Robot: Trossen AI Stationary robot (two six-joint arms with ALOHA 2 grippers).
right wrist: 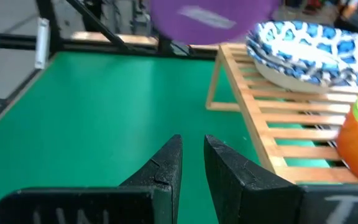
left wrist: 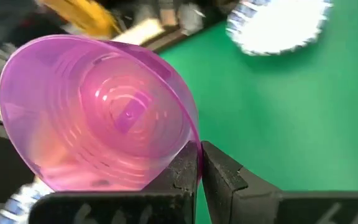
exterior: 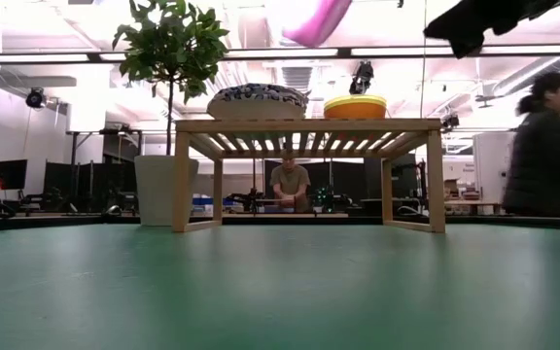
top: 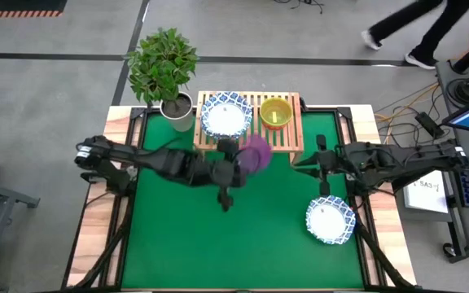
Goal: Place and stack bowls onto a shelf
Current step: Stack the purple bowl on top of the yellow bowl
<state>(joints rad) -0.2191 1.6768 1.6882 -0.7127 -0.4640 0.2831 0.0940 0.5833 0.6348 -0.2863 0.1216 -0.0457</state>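
**Purple bowl in transit to shelf: placement guidance**

The left gripper (top: 243,159) has its jaws clenched on the rim of the purple bowl (top: 256,153), as the left wrist view shows plainly: the two fingers pinch the thin wall of the bowl (left wrist: 98,112) at one edge. The bowl is carried tilted, well clear of the bench (top: 259,244), just in front of the shelf (top: 291,138) and roughly level with its middle. In the low view it hangs above the height of the shelf top.

On the shelf stand white bowls with blue rims (top: 225,114), apparently stacked, at one end, and a yellow-green bowl (top: 276,112) beside them. Another blue-rimmed bowl (top: 330,220) lies on the bench near the right arm. The right gripper (right wrist: 191,163) waits over the bench beside the shelf; its jaws stand slightly apart and grasp nothing.

Judgement: the step in hand is setting the purple bowl down, most likely nested into the yellow-green bowl. To do it well, the wrist should level the bowl before descent, since a tilted entry risks catching the lower bowl's rim and shoving it along the slats. Centre above the target, lower until contact, and only then release. A one-sided rim pinch gives little control over swing, so slow travel is advised. The right arm lies close to that end of the shelf; clearance should be watched.
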